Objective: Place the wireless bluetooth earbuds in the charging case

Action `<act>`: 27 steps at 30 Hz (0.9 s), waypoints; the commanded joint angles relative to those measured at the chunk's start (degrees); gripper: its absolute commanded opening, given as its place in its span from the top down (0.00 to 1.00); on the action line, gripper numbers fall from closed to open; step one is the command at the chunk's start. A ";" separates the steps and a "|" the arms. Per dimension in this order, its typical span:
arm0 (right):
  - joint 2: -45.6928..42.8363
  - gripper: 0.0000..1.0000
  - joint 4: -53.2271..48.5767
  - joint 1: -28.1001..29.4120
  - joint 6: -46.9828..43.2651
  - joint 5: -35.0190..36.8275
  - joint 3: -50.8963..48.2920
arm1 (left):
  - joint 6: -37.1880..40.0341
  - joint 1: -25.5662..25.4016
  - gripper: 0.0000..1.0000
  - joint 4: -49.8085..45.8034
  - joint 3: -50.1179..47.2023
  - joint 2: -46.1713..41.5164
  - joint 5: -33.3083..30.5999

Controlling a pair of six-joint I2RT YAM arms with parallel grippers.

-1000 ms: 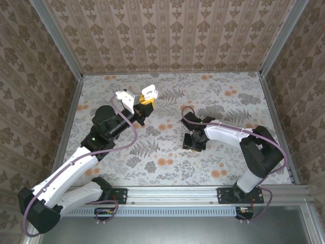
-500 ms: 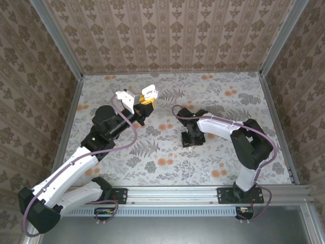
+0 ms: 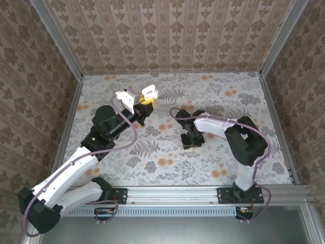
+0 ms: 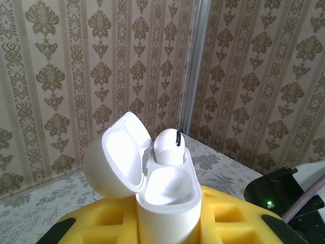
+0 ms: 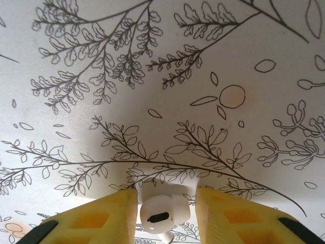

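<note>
My left gripper (image 3: 144, 100) is shut on the white charging case (image 4: 167, 203), holding it upright above the table's far left with its lid (image 4: 117, 157) swung open. One white earbud (image 4: 167, 146) sits in the case's far socket; the near socket is empty. The case (image 3: 149, 93) also shows from above. My right gripper (image 3: 192, 141) points down at the table's middle. A second white earbud (image 5: 161, 214) lies on the cloth between its yellow fingers (image 5: 101, 218), with a narrow gap on the right side, so the jaws stand open around it.
A floral-printed cloth (image 3: 152, 152) covers the table, with patterned walls (image 3: 167, 35) on three sides and a metal rail (image 3: 172, 193) at the near edge. The left arm (image 3: 76, 168) reaches diagonally across the left half.
The right arm has folded in toward the left while its gripper stayed over the same spot, and its jaws have narrowed around the earbud. The left arm and case have not moved.
</note>
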 commanded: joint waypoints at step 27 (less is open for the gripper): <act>-1.85 0.69 1.26 0.16 1.26 -0.90 -1.73 | -0.81 0.21 0.75 1.77 -0.52 0.33 0.29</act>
